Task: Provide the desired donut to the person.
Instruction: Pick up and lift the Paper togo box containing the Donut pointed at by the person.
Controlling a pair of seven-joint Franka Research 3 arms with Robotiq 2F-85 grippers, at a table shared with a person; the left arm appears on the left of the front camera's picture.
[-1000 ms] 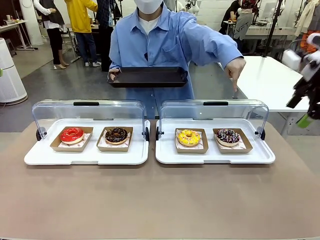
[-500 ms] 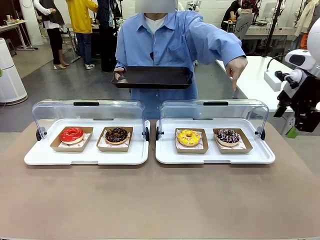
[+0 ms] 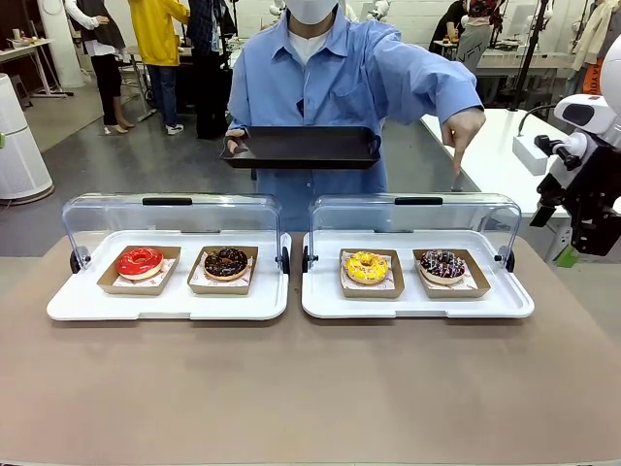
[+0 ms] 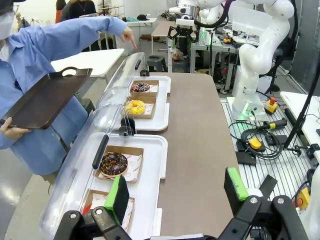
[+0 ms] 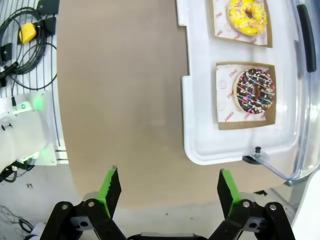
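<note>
The person in the light blue shirt (image 3: 330, 78) holds the dark rectangular tray (image 3: 301, 148) slightly higher than a second ago. The other hand (image 3: 462, 126) still points down over the sprinkled chocolate donut (image 3: 442, 263), unmoved at the right end of the right white display case (image 3: 417, 303) on the brown table (image 3: 310, 388). The right pincer (image 5: 167, 185), earlier a blur at the edge, now hangs steady beyond that case, released and empty. The left pincer (image 4: 177, 192) is spread wide, holding nothing.

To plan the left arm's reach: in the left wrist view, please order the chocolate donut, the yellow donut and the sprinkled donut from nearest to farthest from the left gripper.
From the left gripper:
1. chocolate donut, nearer tray.
2. yellow donut, farther tray, near side.
3. sprinkled donut, farther tray, far end.
</note>
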